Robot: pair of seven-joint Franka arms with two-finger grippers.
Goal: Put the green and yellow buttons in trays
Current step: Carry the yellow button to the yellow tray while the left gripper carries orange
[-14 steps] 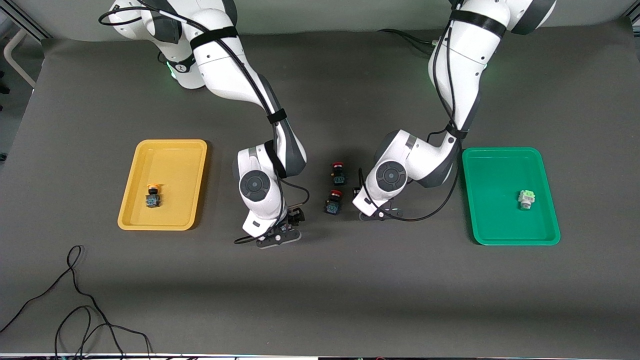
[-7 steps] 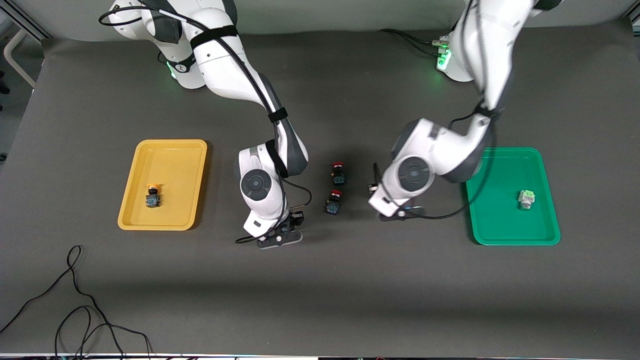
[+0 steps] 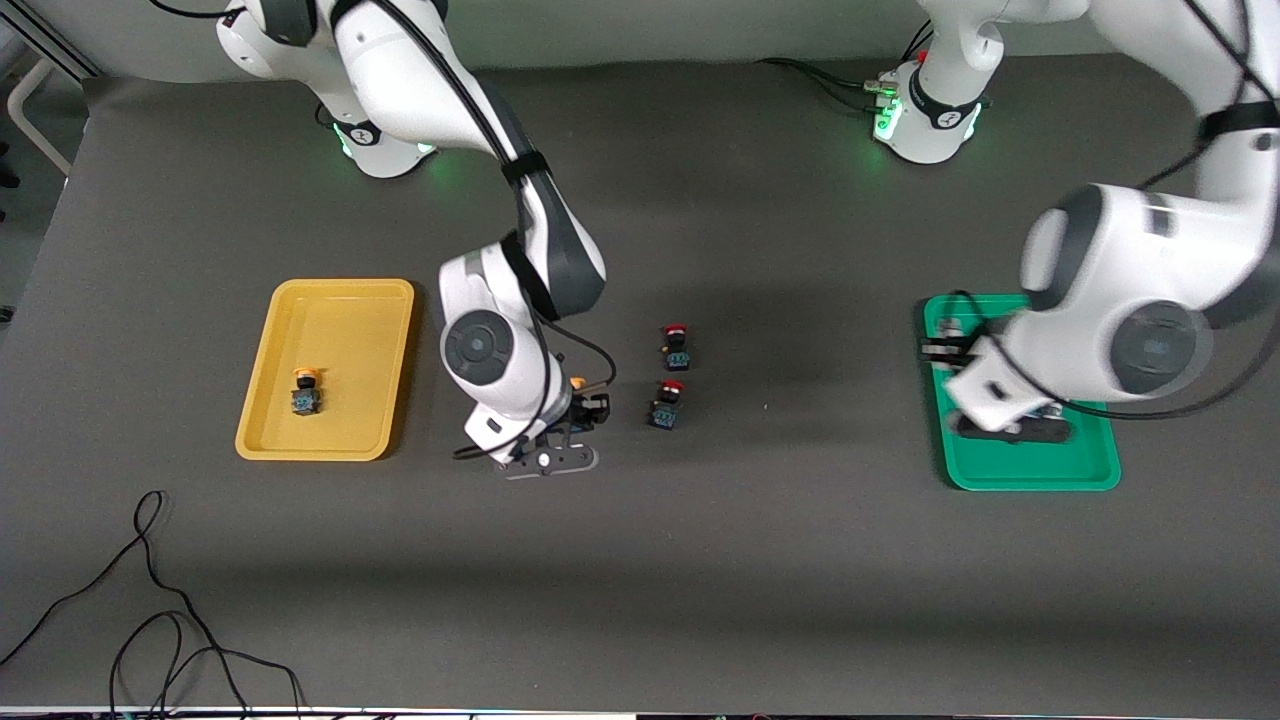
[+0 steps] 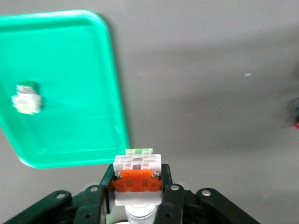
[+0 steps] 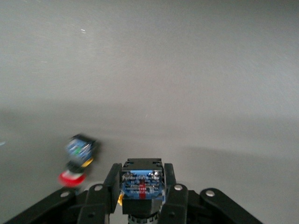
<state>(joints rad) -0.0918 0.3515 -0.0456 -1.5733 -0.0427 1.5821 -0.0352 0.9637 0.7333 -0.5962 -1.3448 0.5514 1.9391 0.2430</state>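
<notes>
My right gripper [image 3: 583, 402] is shut on a dark-bodied button with a yellow-orange cap [image 3: 577, 383], well above the table beside the red-capped buttons. It shows between the fingers in the right wrist view [image 5: 142, 183]. My left gripper [image 3: 945, 343] is shut on a white-bodied button with a light green face [image 4: 137, 164] and is over the edge of the green tray [image 3: 1030, 476]. Another white and green button [image 4: 27, 98] lies in that tray [image 4: 65, 56]; the left arm hides it in the front view. The yellow tray [image 3: 340, 290] holds one yellow-capped button [image 3: 306, 391].
Two dark buttons with red caps [image 3: 677, 345] [image 3: 667, 403] sit mid-table between the arms; one shows in the right wrist view [image 5: 77, 161]. A black cable [image 3: 150, 600] lies on the table near the front camera at the right arm's end.
My left arm has swung up from beside the red-capped buttons over to the green tray with the green button. My right gripper has risen well up from the table with its button.
</notes>
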